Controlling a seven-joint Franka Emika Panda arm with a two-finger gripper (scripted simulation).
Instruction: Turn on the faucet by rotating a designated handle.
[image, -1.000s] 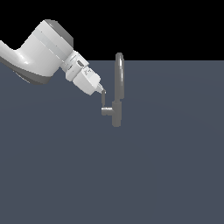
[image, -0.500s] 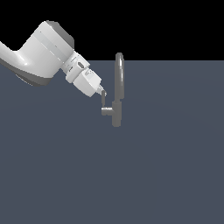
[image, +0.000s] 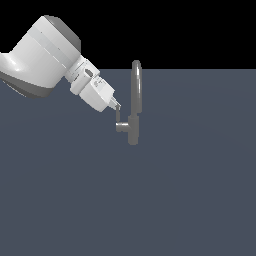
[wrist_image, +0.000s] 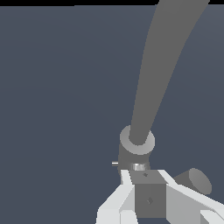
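The faucet (image: 135, 95) is a slim grey tap with a tall arched spout over a short base. Its handle (image: 118, 121) is a thin L-shaped lever on the side toward the exterior view's left, rod pointing up. My gripper (image: 116, 106) comes in from the upper left. Its fingers look apart, at the top of the rod. In the wrist view the spout (wrist_image: 164, 70) rises from a ringed joint, and the white fingers (wrist_image: 175, 199) of the gripper (wrist_image: 148, 192) sit just before it, with a grey block between them.
The faucet stands on a flat dark grey surface (image: 190, 200) with nothing else on it. The white arm (image: 45, 57) fills the upper part of the exterior view's left.
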